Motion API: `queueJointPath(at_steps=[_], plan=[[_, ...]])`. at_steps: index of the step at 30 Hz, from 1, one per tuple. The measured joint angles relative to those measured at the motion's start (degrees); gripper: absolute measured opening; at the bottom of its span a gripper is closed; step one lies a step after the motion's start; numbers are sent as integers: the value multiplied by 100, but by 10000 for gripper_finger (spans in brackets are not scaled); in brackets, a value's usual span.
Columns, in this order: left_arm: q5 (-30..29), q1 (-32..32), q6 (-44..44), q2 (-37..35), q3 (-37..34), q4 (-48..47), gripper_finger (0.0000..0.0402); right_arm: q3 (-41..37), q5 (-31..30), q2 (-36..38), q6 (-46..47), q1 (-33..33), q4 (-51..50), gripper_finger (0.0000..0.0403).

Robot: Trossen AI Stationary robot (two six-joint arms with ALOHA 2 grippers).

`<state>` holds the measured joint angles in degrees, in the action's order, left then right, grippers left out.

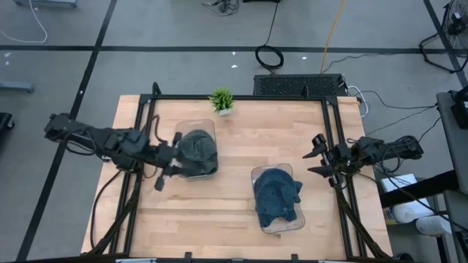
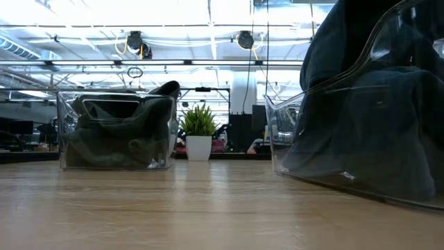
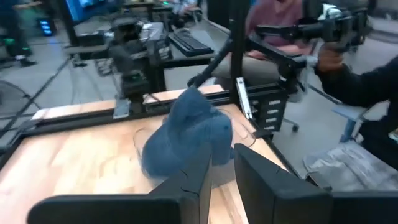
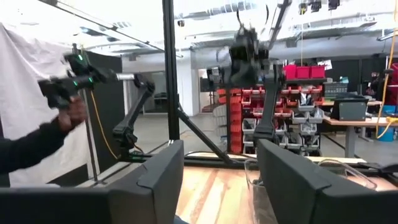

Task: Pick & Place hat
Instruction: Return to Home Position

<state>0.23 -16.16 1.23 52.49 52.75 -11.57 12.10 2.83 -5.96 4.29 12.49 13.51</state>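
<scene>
A dark grey hat (image 1: 196, 148) sits in a clear bin (image 1: 208, 126) left of the table's middle; in the low view this bin (image 2: 69, 132) stands far off on the left. A blue hat (image 1: 276, 191) fills a second clear bin (image 1: 285, 223) nearer the near edge, with its crown above the rim (image 3: 186, 127). My left gripper (image 1: 167, 162) hovers at the grey hat bin's left side, its fingers a narrow gap apart (image 3: 222, 186), with nothing between them. My right gripper (image 1: 319, 156) is half open and closing at the table's right edge (image 4: 221, 180).
A small potted plant (image 1: 221, 101) stands at the far edge, also seen in the low view (image 2: 199, 132). Black frame rails (image 1: 333, 139) run along the table's left and right sides. A person's arm with a hand-held device (image 3: 339, 59) shows beyond the near edge.
</scene>
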Motion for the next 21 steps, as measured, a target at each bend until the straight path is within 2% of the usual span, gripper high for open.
queueJointPath(at_steps=[3, 7, 11, 14, 17, 21], plan=[[-601, -150, -254, -654, -909, 402, 77, 2, -96, 280, -2, 0, -311, 176], [-1355, -381, -332, -1325, -1888, 783, 77, 4, -726, 543, -4, -2, -902, 133], [-1376, -542, -259, -1863, -2701, 1412, 77, 4, -868, 572, -60, -2, -1293, 71], [-1382, -607, -251, -2217, -3171, 1682, 77, 4, -549, 567, -300, -2, -1336, 17], [-1384, -653, -248, -2504, -3534, 1872, 77, -104, -432, 571, -432, 0, -1131, 9], [-1385, -704, -245, -2783, -3830, 1941, 77, -402, -909, 571, -569, -2, -792, 5]])
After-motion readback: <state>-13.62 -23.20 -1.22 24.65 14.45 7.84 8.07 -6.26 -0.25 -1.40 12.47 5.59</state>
